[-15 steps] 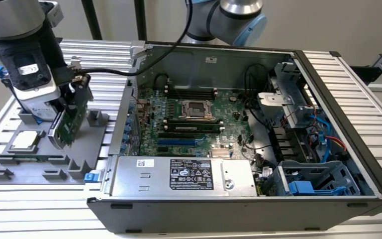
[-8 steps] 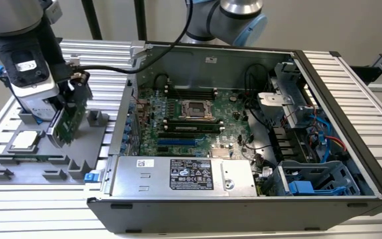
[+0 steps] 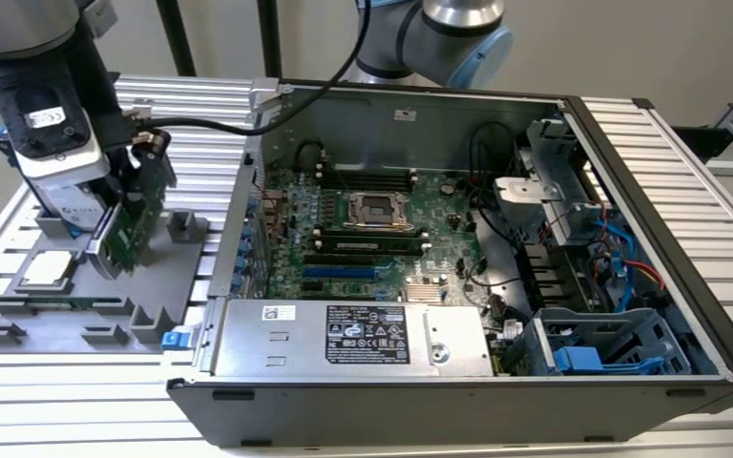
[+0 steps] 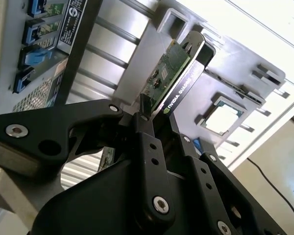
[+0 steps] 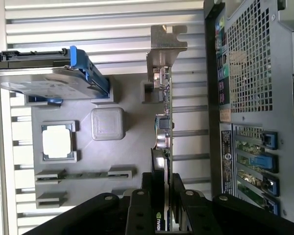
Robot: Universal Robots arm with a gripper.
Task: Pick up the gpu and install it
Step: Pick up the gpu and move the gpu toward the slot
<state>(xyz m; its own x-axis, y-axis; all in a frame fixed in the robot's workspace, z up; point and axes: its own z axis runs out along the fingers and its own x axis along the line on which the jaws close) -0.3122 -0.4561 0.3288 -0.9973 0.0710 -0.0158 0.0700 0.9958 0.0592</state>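
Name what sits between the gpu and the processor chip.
In the first wrist view, a gray square block lies between the processor chip and the gpu clamped in the tool.

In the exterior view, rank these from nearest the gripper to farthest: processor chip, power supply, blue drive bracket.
1. processor chip, on the tray beside the gripper holding the gpu.
2. power supply, along the case's front edge.
3. blue drive bracket, toward the exterior view's right.

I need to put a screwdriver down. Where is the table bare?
Bare slats lie below the tray and right of the case in the exterior view. Crowded: the tray, where the gripper holds the gpu beside the processor.
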